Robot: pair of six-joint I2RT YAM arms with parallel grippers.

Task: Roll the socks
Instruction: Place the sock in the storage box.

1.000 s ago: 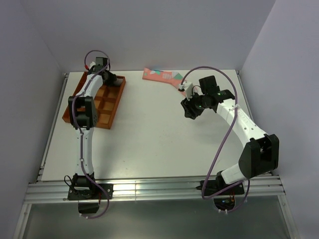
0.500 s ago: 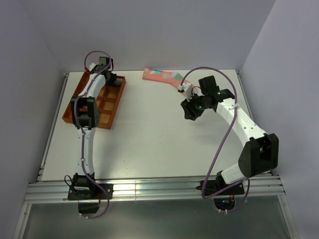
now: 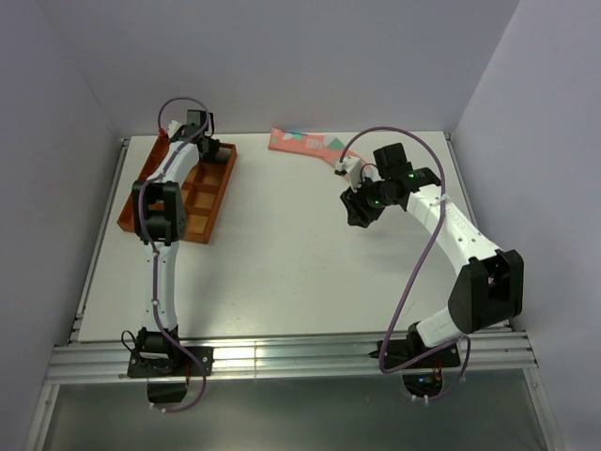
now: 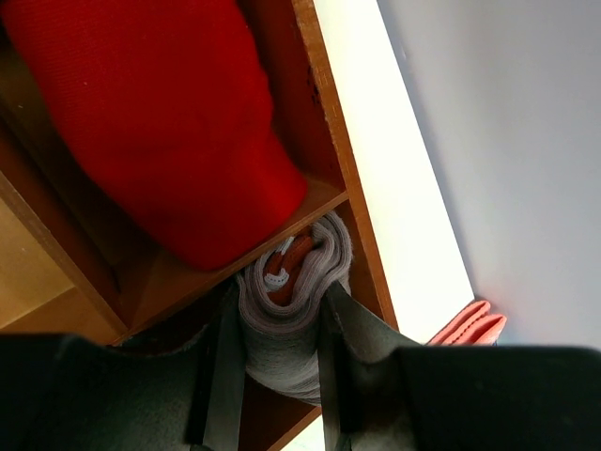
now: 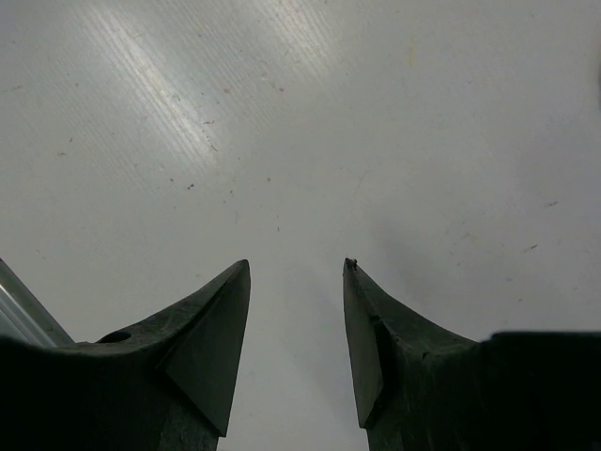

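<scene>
My left gripper (image 4: pixel 279 310) is shut on the rolled grey-brown sock (image 4: pixel 291 329), whose maroon-and-white cuff shows at the centre of the roll. It holds the roll inside a far compartment of the brown wooden tray (image 4: pixel 324 113). The rolled red sock (image 4: pixel 160 122) fills the compartment beside it. In the top view the left gripper (image 3: pixel 208 146) is at the tray's far end (image 3: pixel 223 193). The salmon-pink sock (image 3: pixel 305 146) lies flat at the table's back edge; it also shows in the left wrist view (image 4: pixel 470 324). My right gripper (image 3: pixel 357 211) (image 5: pixel 296 268) is open and empty above the bare table.
The tray has several compartments and stands at the far left of the white table (image 3: pixel 282 263). Grey walls close in the back and both sides. An aluminium rail (image 3: pixel 282 362) runs along the near edge by the arm bases.
The left arm has shifted slightly at the tray's far end. The right gripper has barely moved.
</scene>
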